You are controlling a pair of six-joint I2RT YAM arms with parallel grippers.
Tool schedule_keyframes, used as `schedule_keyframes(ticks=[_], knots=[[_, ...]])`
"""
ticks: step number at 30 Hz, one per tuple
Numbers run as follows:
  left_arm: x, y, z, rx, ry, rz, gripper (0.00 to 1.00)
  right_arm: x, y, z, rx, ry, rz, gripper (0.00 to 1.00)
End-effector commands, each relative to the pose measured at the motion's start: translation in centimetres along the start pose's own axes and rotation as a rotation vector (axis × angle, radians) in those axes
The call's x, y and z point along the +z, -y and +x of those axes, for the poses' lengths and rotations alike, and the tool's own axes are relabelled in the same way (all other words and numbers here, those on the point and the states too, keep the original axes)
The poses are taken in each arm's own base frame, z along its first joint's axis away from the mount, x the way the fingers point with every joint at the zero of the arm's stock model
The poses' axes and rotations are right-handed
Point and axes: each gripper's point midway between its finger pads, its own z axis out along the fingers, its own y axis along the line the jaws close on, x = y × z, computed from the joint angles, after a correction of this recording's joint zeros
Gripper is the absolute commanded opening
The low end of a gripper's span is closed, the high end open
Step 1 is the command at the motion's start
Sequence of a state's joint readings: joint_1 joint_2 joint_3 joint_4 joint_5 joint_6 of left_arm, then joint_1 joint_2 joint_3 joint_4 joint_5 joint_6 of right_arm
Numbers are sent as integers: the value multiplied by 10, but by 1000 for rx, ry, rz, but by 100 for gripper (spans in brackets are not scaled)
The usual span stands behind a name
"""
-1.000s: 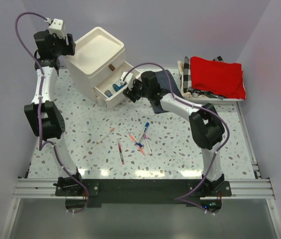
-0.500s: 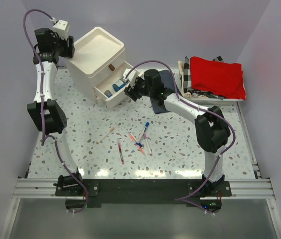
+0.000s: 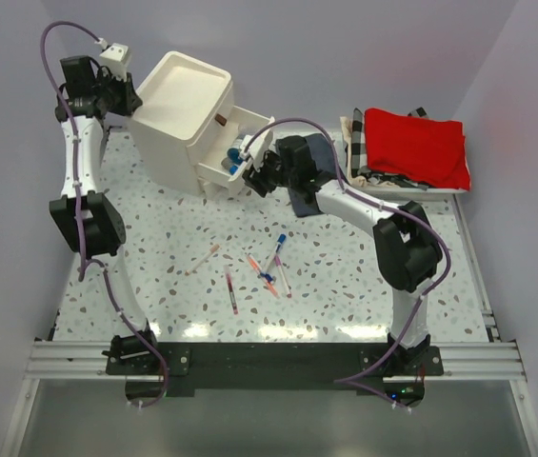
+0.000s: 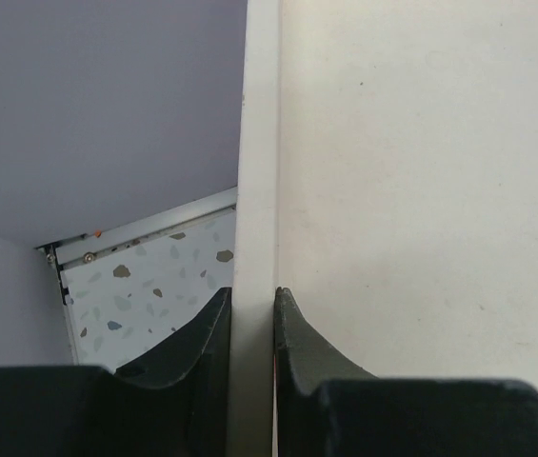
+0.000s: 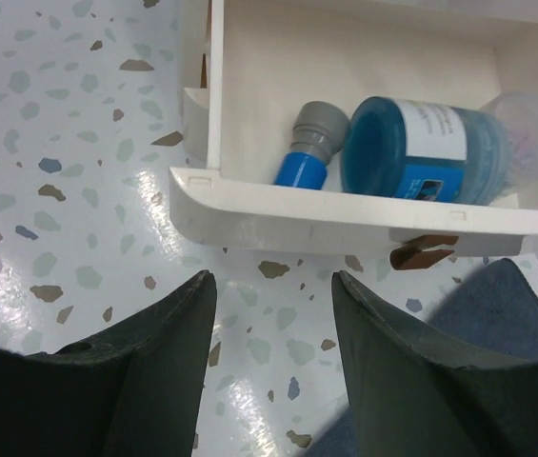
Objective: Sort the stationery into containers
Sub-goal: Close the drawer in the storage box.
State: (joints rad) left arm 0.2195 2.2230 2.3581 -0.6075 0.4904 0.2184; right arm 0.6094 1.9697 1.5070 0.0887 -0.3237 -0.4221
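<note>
So the drawer unit [image 3: 169, 133] is pinched at its rim by the left gripper [image 4: 252, 303]. One drawer [image 5: 364, 224] is pulled out, with the right gripper [image 5: 270, 286] held spread just in front of it. A blue bottle [image 5: 421, 152] and capped stick [image 5: 308, 152] are tucked inside; pens [image 3: 261, 273] are scattered further out front.

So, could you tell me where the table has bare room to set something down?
Bare tabletop lies between the left arm and the scattered pens, and between the right arm and the checkered basket. It is crowded by the open drawer, where the right claw hovers.
</note>
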Motion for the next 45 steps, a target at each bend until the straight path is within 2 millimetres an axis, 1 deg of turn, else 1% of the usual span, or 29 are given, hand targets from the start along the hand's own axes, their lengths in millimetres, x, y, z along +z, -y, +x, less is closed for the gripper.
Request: schedule_keyframes(ticks=[1, 3, 6, 10, 11, 13, 14, 16, 18, 19, 20, 21, 25, 26, 27, 28, 29, 30, 31, 32, 33, 34, 35, 36, 38, 40, 42, 44, 45], knots=[[23, -9, -1, 99, 44, -27, 0, -2, 7, -5, -3, 13, 35, 55], [25, -9, 2, 95, 38, -25, 0, 1, 11, -4, 1, 14, 50, 55], [27, -9, 6, 97, 32, -16, 0, 3, 24, 2, 2, -10, 108, 55], [24, 0, 10, 97, 23, 44, 0, 2, 49, 10, 2, -20, 180, 57], [23, 4, 11, 95, 20, 62, 0, 3, 56, 19, 6, -37, 198, 57], [19, 6, 14, 110, 9, 74, 0, 6, 65, 21, 8, -34, 218, 58], [20, 8, 18, 108, -1, 81, 0, 8, 70, 30, 17, -44, 226, 58], [19, 8, 24, 99, -16, 91, 0, 12, 79, 27, 17, -26, 247, 59], [19, 12, 26, 101, -18, 111, 0, 21, 85, 35, 26, -21, 254, 61], [20, 13, 29, 98, -22, 119, 0, 25, 90, 28, 23, 2, 260, 61], [21, 17, 31, 97, -25, 135, 0, 29, 94, 27, 25, 10, 263, 61], [23, 19, 34, 95, -31, 143, 0, 38, 98, 23, 21, 31, 266, 62], [27, 26, 46, 109, -65, 168, 0, 55, 112, 2, 37, 108, 281, 63], [28, 28, 49, 107, -70, 175, 0, 59, 110, -6, 49, 132, 276, 63], [30, 31, 51, 107, -74, 182, 0, 61, 112, -19, 45, 167, 272, 63], [31, 33, 54, 103, -82, 189, 0, 69, 105, -20, 44, 175, 254, 64], [32, 38, 56, 104, -86, 201, 0, 72, 103, -25, 39, 191, 252, 64], [33, 42, 56, 105, -88, 209, 0, 73, 106, -38, 32, 218, 254, 64], [34, 44, 59, 108, -95, 215, 0, 83, 101, -32, 44, 209, 240, 64], [34, 45, 59, 109, -97, 217, 0, 85, 100, -36, 73, 220, 232, 64], [36, 50, 61, 114, -102, 228, 0, 86, 104, -48, 79, 249, 236, 64], [36, 53, 64, 109, -111, 236, 0, 88, 102, -53, 83, 263, 233, 64], [36, 55, 64, 109, -110, 242, 0, 94, 101, -50, 92, 264, 228, 64], [38, 58, 66, 109, -114, 248, 0, 94, 102, -60, 87, 286, 229, 64], [40, 63, 69, 101, -121, 262, 0, 99, 97, -64, 105, 298, 211, 64], [40, 70, 68, 97, -124, 274, 0, 98, 94, -78, 115, 328, 198, 64], [40, 77, 65, 102, -120, 282, 0, 93, 92, -93, 139, 361, 182, 64], [40, 80, 68, 90, -128, 295, 0, 89, 87, -106, 164, 389, 160, 64], [41, 84, 71, 89, -135, 300, 0, 85, 86, -117, 167, 410, 152, 64]])
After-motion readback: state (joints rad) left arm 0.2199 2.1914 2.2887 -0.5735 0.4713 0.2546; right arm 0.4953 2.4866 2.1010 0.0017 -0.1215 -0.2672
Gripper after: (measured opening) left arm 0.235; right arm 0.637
